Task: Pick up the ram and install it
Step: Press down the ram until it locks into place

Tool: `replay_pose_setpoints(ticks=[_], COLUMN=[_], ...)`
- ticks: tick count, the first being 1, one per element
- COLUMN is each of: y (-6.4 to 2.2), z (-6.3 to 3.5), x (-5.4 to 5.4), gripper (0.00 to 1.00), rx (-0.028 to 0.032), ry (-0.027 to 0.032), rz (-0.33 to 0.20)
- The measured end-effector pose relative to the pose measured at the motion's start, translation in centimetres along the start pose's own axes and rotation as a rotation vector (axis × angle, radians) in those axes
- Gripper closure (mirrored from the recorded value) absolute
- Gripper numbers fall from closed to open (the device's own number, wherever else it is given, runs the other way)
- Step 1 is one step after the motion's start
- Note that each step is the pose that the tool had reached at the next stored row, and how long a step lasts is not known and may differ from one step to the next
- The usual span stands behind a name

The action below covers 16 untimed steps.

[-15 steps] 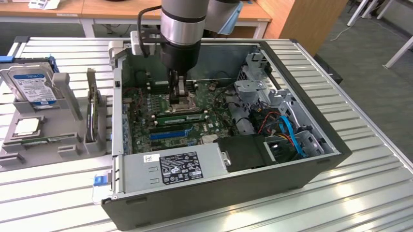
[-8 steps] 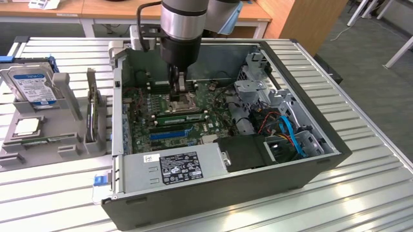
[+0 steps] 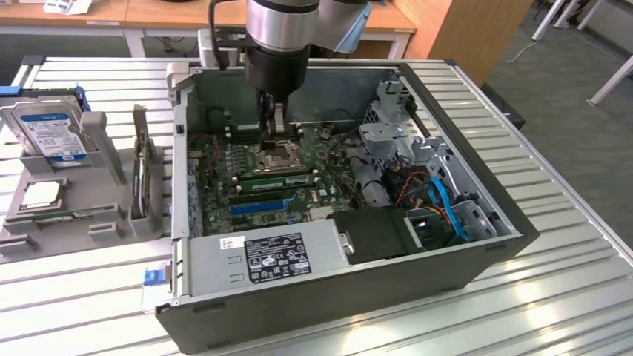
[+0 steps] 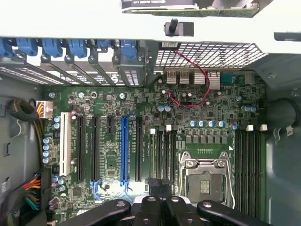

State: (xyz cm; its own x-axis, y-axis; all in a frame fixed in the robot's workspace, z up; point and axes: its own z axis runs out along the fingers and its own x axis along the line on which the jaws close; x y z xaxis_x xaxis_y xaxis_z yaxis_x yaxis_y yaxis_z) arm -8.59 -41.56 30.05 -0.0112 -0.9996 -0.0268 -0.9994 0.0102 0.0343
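Your gripper (image 3: 274, 119) low inside the open computer case (image 3: 475, 193), jaws closed with nothing visibly between them, just above the CPU socket (image 3: 278, 156), a green ram (image 3: 277, 180) lying seated beside that socket.

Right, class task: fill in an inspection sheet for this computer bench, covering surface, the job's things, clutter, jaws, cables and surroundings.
Surface: slatted metal table bearing an open computer case.
Job's things: green memory stick lies along a slot beside the processor socket; whether it is fully seated cannot be told.
Clutter: hard drive standing in a grey holder beside the case.
Grippers: gripper inside the case above the board, jaws shut; whether they hold anything cannot be told.
Cables: blue cables inside the case; red and black wire near the rear ports.
Surroundings: wooden desks behind the table.
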Motion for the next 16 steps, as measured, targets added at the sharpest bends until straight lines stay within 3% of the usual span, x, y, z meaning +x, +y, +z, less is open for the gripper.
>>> replay_pose_setpoints(ticks=[16], y=[0.07], z=[-2.2], x=[-0.1], gripper=[0.9], rx=[0.0], ry=[0.0], rz=[0.0])
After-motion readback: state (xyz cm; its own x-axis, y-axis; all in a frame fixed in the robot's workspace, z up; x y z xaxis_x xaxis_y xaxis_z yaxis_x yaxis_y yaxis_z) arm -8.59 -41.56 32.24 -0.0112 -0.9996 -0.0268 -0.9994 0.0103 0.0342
